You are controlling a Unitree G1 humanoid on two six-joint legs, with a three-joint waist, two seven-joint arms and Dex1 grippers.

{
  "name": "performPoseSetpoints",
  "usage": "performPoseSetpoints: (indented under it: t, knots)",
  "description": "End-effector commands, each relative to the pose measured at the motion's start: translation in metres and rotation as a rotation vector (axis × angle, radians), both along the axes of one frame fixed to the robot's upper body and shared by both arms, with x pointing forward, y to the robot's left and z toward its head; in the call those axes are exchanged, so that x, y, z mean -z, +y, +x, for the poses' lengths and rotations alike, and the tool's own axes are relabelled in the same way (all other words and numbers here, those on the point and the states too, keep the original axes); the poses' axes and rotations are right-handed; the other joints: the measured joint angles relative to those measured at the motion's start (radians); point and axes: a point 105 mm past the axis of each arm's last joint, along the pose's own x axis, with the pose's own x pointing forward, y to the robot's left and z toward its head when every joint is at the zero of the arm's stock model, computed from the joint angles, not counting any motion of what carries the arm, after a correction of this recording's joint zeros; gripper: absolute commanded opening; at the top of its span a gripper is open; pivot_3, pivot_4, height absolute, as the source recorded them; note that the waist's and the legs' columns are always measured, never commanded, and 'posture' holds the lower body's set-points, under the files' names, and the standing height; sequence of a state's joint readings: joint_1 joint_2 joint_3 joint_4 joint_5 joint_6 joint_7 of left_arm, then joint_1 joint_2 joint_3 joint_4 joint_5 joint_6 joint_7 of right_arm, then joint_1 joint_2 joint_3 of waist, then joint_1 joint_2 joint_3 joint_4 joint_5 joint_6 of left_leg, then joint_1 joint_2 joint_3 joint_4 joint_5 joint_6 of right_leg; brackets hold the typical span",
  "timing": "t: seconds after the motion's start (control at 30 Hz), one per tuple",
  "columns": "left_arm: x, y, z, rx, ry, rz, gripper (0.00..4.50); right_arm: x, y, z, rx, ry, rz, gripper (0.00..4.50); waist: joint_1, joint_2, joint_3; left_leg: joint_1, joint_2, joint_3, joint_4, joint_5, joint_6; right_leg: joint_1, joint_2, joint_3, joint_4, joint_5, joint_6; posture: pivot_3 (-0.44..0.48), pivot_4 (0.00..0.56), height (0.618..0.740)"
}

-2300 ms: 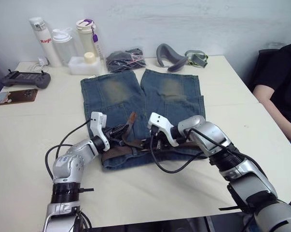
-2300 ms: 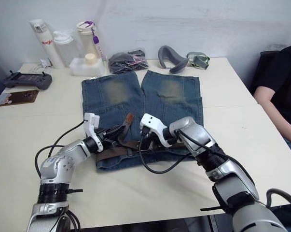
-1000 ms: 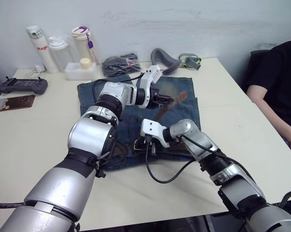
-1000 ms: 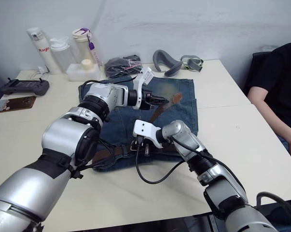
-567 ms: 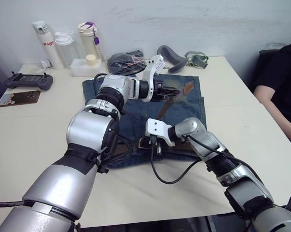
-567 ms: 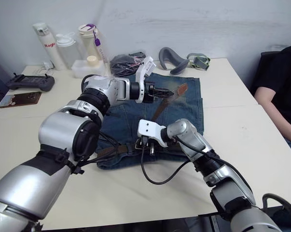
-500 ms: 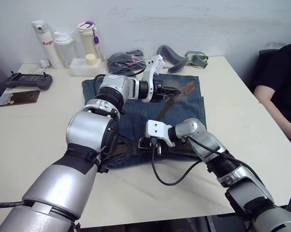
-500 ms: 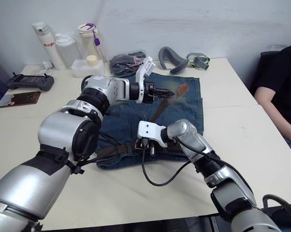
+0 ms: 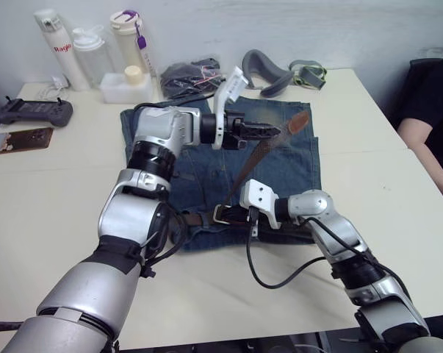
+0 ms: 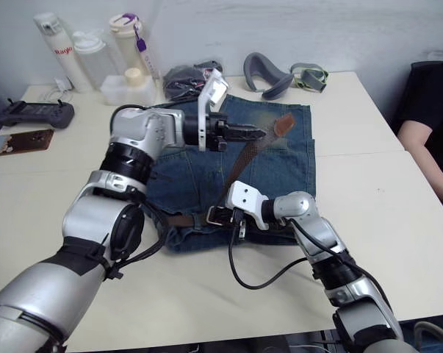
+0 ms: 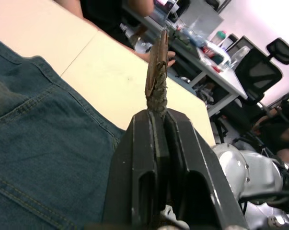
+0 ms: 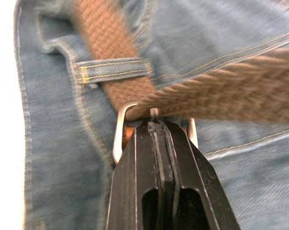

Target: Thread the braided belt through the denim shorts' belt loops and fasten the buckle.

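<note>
The denim shorts lie flat on the table, waistband nearest me. The braided belt runs through a belt loop on the waistband and rises slantwise over the right leg. My left gripper is shut on the strap just short of its tan end, holding it above the cloth; the left wrist view shows the braid pinched between the fingers. My right gripper is shut on the silver buckle at the waistband, with the strap passing out through it.
Bottles and a white tub stand at the back left. A dark bundle and a grey padded strap lie behind the shorts. A controller lies far left. A person sits at the right edge.
My left gripper has drawn the belt's tan end from the waistband up and out over the right leg. The right gripper has stayed at the buckle. The camera has shifted.
</note>
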State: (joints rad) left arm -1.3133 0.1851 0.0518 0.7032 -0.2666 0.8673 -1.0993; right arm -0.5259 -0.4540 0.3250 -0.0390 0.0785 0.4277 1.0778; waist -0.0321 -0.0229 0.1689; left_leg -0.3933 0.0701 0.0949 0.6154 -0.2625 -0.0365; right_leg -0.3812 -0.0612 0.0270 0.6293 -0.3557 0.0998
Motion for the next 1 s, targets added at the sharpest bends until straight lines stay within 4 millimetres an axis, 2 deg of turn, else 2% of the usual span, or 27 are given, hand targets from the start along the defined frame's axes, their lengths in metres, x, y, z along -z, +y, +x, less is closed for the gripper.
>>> performPoseSetpoints:
  t: [0.03, 0.2, 0.27, 0.3, 0.4, 0.6, 0.67, 0.8, 1.0]
  knots:
    - [-0.019, 0.000, -0.018, 0.048, -0.122, -0.015, 0.00, 0.041, -0.027, -0.020, 0.075, 0.255, -0.131, 0.08, 0.005, 0.000, 0.000, 0.000, 0.000, 0.000, 0.000, 0.000, 0.000, 0.000, 0.000, 0.000, 0.000, 0.000, 0.000, 0.000, 0.150, 0.740]
    - [0.003, 0.002, -0.021, 0.031, -0.119, 0.035, 0.00, 0.018, -0.053, -0.010, 0.249, 0.253, -0.125, 0.08, 0.034, 0.000, 0.000, -0.001, -0.003, 0.002, 0.002, -0.007, 0.008, 0.000, -0.001, 0.000, -0.002, 0.000, 0.000, 0.000, 0.150, 0.740]
    - [0.011, 0.003, -0.024, 0.033, -0.132, 0.063, 0.00, 0.007, -0.061, -0.011, 0.289, 0.237, -0.116, 0.08, 0.047, 0.000, 0.000, -0.012, -0.005, 0.000, 0.016, -0.018, 0.018, -0.002, -0.003, -0.001, -0.002, 0.000, 0.000, 0.000, 0.150, 0.740]
    - [0.017, 0.004, -0.027, 0.040, -0.138, 0.079, 0.00, -0.002, -0.065, -0.011, 0.311, 0.219, -0.093, 0.08, 0.051, 0.000, 0.001, -0.013, -0.007, 0.001, 0.017, -0.019, 0.020, -0.003, -0.005, -0.001, -0.002, 0.000, 0.001, 0.000, 0.150, 0.740]
    - [0.031, 0.008, -0.032, 0.055, -0.140, 0.124, 0.00, -0.031, -0.076, -0.016, 0.369, 0.188, -0.013, 0.08, 0.058, 0.000, 0.001, -0.014, -0.011, 0.001, 0.020, -0.021, 0.024, -0.002, -0.013, -0.004, -0.003, 0.000, 0.001, 0.000, 0.150, 0.740]
    - [0.047, 0.016, -0.034, 0.059, -0.163, 0.194, 0.00, -0.064, -0.091, -0.032, 0.449, 0.164, 0.097, 0.08, 0.056, 0.003, 0.009, -0.021, -0.013, 0.001, 0.026, -0.021, 0.026, -0.005, -0.018, -0.023, -0.003, 0.001, 0.003, 0.000, 0.150, 0.740]
    - [0.049, 0.017, -0.035, 0.064, -0.163, 0.197, 0.00, -0.069, -0.093, -0.036, 0.456, 0.166, 0.112, 0.08, 0.056, 0.005, 0.010, -0.029, -0.009, 0.001, 0.032, -0.021, 0.025, -0.012, -0.015, -0.025, 0.000, 0.001, 0.005, 0.000, 0.150, 0.740]
    - [0.050, 0.015, -0.038, 0.078, -0.154, 0.189, 0.00, -0.076, -0.101, -0.040, 0.506, 0.156, 0.131, 0.08, 0.054, 0.005, 0.012, -0.030, -0.008, 0.003, 0.033, -0.018, 0.022, -0.013, -0.009, -0.025, -0.001, 0.001, 0.008, 0.000, 0.150, 0.740]
    - [0.037, 0.038, -0.025, -0.019, -0.117, 0.143, 0.00, -0.075, -0.098, -0.047, 0.477, 0.145, 0.107, 0.08, 0.043, 0.004, 0.012, -0.028, -0.007, 0.003, 0.034, -0.014, 0.020, -0.014, -0.006, -0.022, 0.001, 0.002, 0.008, 0.000, 0.150, 0.740]
